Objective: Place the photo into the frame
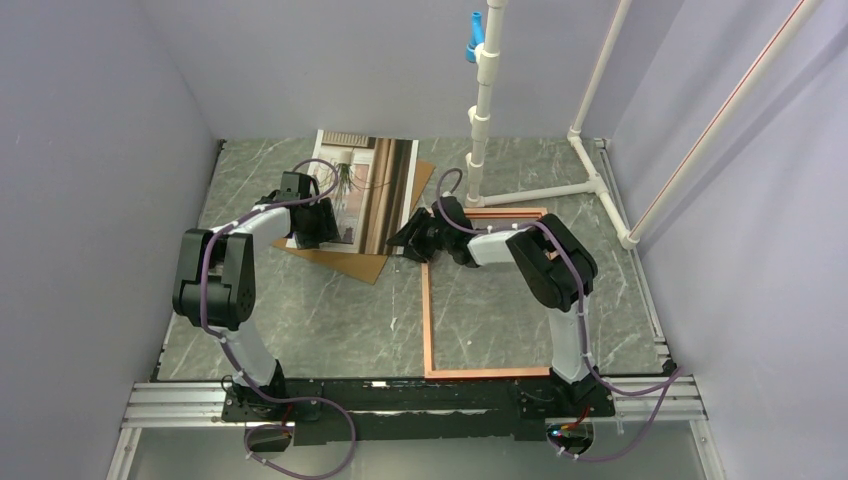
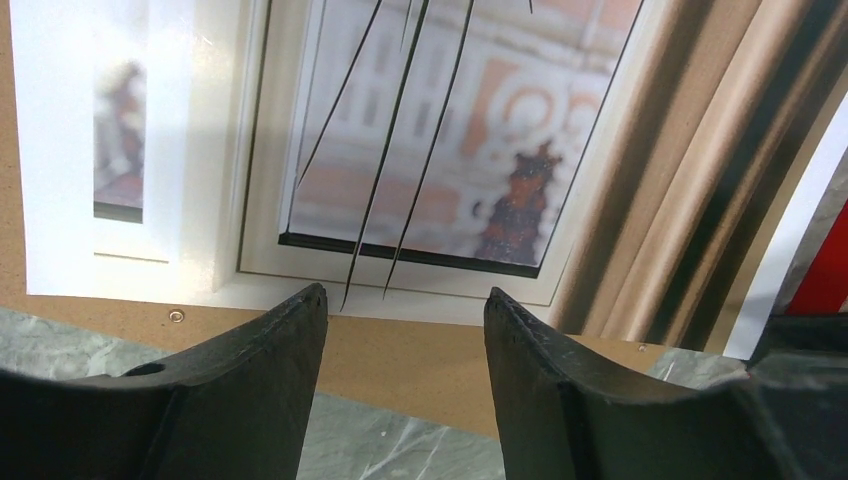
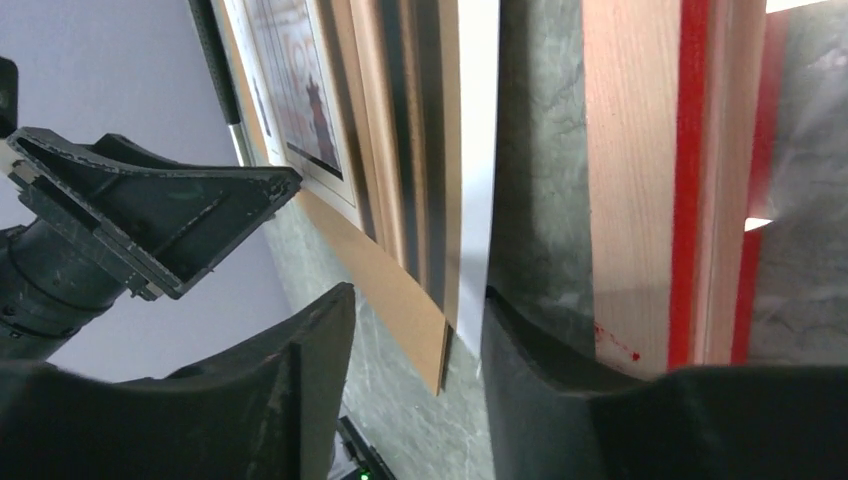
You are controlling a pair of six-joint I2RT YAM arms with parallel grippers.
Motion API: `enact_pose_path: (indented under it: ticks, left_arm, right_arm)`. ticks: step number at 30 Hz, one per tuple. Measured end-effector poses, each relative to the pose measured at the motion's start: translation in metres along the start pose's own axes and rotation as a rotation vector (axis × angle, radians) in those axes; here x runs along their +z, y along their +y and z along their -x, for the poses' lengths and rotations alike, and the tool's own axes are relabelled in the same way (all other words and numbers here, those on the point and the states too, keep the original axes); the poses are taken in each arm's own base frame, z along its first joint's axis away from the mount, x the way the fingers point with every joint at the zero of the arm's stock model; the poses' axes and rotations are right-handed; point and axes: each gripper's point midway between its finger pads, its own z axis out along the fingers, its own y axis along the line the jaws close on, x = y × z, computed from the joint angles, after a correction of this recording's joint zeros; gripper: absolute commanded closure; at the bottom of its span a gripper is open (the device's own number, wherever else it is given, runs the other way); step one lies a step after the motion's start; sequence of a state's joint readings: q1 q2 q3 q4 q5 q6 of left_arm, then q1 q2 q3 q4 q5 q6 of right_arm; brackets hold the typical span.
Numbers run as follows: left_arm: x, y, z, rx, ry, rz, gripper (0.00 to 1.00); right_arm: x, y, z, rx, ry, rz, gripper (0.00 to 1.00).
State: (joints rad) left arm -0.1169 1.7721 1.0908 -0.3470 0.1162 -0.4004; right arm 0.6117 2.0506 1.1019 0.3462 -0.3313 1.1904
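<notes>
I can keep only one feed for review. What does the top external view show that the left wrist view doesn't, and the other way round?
Only top external: the left arm, the right arm, the white pipe stand, and the frame as a copper outline flat on the table, right of the photo. Only left wrist: the left hand open at the photo's near edge, thin dark leaf tips in the print, and a small rivet in the backing board. Both: the photo lying on the brown backing board.

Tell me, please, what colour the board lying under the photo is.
Light brown; the board shows best in the left wrist view.
</notes>
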Motion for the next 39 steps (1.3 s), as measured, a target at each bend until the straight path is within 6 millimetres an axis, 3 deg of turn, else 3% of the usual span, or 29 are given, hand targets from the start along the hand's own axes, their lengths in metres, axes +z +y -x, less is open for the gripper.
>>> enact_pose_path:
  ticks: [6, 7, 12, 16, 27, 34, 39]
  left_arm:
    - [0.000, -0.001, 0.001, 0.000, -0.002, -0.003, 0.37]
    - [0.000, -0.001, 0.001, 0.000, -0.002, -0.004, 0.36]
    - [-0.002, -0.001, 0.001, 0.002, -0.010, -0.008, 0.34]
    - [-0.016, -0.003, 0.001, 0.006, -0.036, -0.018, 0.31]
    - [-0.103, -0.036, 0.026, 0.032, -0.272, -0.181, 0.25]
    - [-0.128, -0.048, 0.000, 0.008, -0.300, -0.300, 0.25]
    - [-0.142, -0.050, -0.013, 0.002, -0.316, -0.344, 0.25]
  right_arm:
    - [0.009, -0.006, -0.007, 0.039, 0.027, 0.042, 0.98]
    - [0.009, -0.008, -0.008, 0.045, 0.031, 0.042, 1.00]
    - [0.008, -0.009, -0.009, 0.036, 0.032, 0.040, 1.00]
    - [0.003, -0.013, -0.010, 0.006, 0.034, 0.007, 1.00]
    - [-0.026, 0.010, -0.007, -0.143, 0.024, -0.047, 1.00]
    - [-0.059, 0.026, -0.014, -0.231, 0.038, -0.067, 1.00]
    - [-0.107, 0.032, -0.028, -0.268, 0.034, -0.050, 1.00]
